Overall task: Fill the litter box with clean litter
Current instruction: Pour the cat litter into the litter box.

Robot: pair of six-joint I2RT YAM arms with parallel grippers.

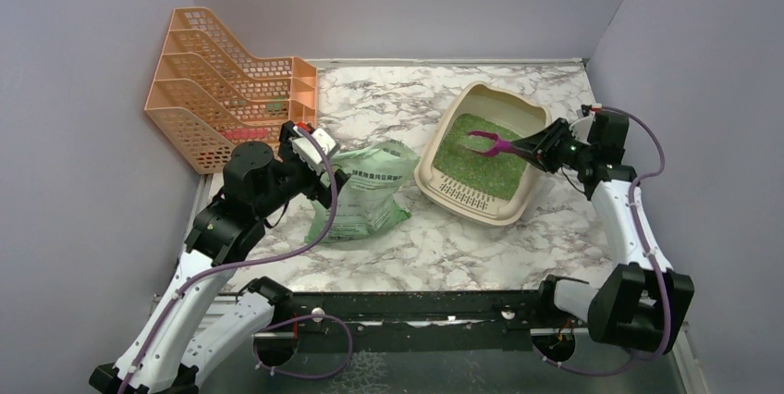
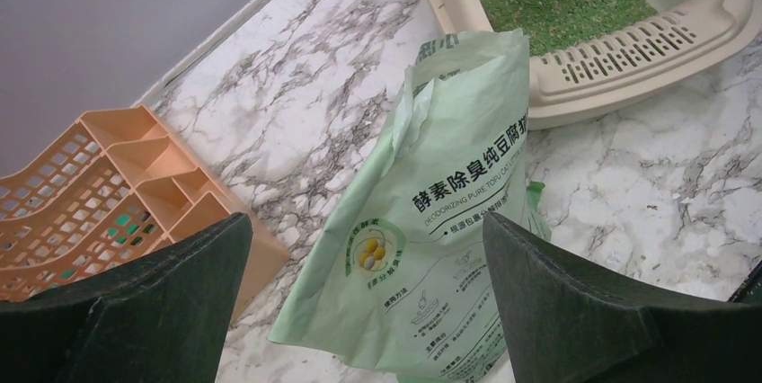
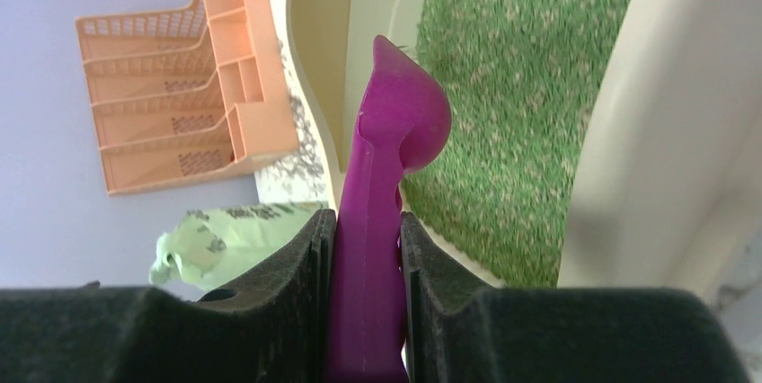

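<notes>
Rack (image 1: 231,80) far left. Left gripper (image 1: 312,142) spread wide over the slumped green bag (image 1: 365,195) on the table (image 1: 434,246). Right of centre, the box (image 1: 442,186) holds green litter (image 1: 471,167); right gripper (image 1: 534,147) pinches the magenta scoop (image 1: 490,143) above it.

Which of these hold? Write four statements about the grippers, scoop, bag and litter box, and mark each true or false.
1. The right gripper is shut on the magenta scoop. True.
2. The litter box is bare inside. False: green litter covers its floor.
3. The left gripper clamps the litter bag. False: it is open and holds nothing; the bag lies on the marble table.
4. The orange mesh file rack stands at the table's far left corner. True.
</notes>
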